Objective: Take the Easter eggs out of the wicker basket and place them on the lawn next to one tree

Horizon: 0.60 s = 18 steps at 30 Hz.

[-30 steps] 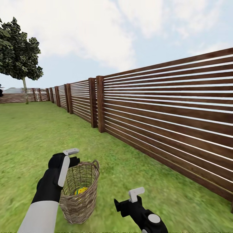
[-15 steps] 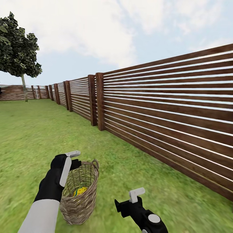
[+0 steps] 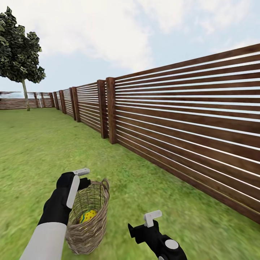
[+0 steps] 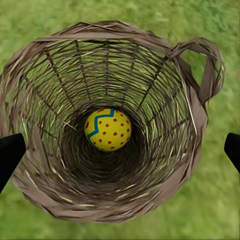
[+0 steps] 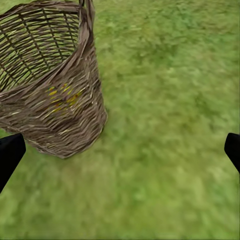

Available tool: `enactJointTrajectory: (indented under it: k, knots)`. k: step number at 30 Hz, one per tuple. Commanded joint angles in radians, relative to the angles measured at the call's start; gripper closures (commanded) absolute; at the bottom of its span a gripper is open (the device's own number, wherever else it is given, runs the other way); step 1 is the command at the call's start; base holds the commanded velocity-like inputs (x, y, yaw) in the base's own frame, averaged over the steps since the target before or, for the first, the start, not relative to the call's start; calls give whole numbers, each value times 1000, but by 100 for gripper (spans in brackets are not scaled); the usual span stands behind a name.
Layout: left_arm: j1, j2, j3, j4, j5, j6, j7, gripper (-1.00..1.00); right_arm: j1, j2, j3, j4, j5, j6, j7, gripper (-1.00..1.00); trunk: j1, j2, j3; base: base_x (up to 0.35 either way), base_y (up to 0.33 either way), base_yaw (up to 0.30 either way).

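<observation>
Easter egg (image 4: 108, 129), one that I can see, lies at the bottom of the wicker basket (image 3: 88, 220) standing on the lawn (image 3: 36, 151) near the fence (image 3: 187, 119). Left gripper (image 3: 76, 179) hovers over the basket's mouth, fingers spread; right gripper (image 3: 142, 222), also spread, hangs beside it.

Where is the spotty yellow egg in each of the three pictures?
Head view: the Easter egg lies deep inside the wicker basket, near the picture's lower left, below the left gripper.
Left wrist view: the egg sits at the basket's bottom, mid-picture.
Right wrist view: yellow patches glimpsed through the weave.
Shared landmark: the basket's loop handle.
</observation>
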Motion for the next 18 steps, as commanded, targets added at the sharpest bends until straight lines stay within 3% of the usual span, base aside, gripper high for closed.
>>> enactJointTrajectory:
  k: [1, 18]
  knots:
    - [-1, -1, 2, 0, 10, 2, 9, -100, -1, 0, 2, -1, -10, 4, -9, -100, 0, -1, -3, 138, 0, 0]
    - [-16, -1, 2, 65, 9, 2, 9, -100, -1, 0, 2, -1, -10, 4, -9, -100, 0, -1, -31, 53, 0, 0]
